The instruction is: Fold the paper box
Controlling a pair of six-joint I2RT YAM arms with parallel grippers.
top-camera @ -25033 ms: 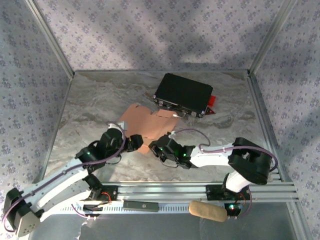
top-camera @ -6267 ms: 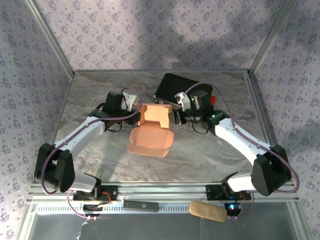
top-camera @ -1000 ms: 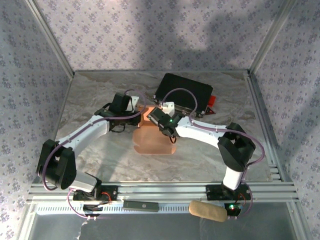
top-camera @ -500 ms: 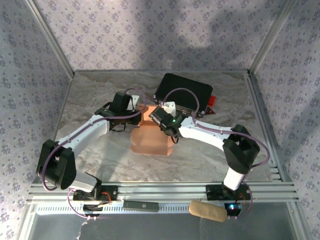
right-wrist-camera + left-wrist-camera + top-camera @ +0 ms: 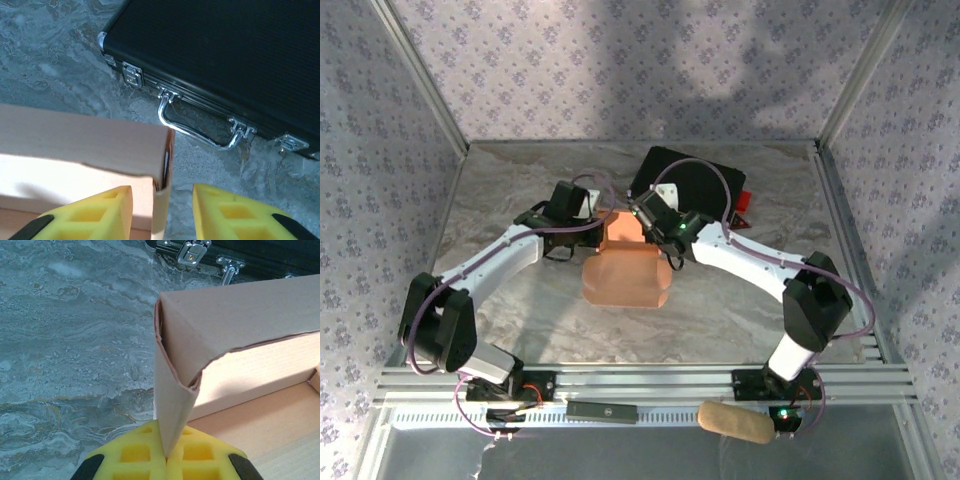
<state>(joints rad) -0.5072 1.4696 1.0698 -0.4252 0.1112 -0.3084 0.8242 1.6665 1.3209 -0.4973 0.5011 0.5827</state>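
Note:
The paper box (image 5: 623,270) is a salmon-orange carton lying partly folded in the middle of the table, with its back wall raised. My left gripper (image 5: 597,223) is at the box's far left corner. In the left wrist view the yellow pads (image 5: 135,455) are shut on the corner's thin side flap (image 5: 172,405). My right gripper (image 5: 640,222) is at the far right corner and stands open. In the right wrist view its pads (image 5: 100,215) straddle the box's right side wall (image 5: 162,200), which stands nearer the left pad and apart from the right one.
A black hard case (image 5: 688,190) with metal latches and a handle (image 5: 195,127) lies just behind the box, a red item (image 5: 744,210) at its right end. A beige roll (image 5: 735,422) rests on the front rail. Frame posts stand at the table's corners.
My right gripper has opened and shifted back to the box's far right corner. The box's back wall now stands more upright. The left gripper has closed on the box's flap.

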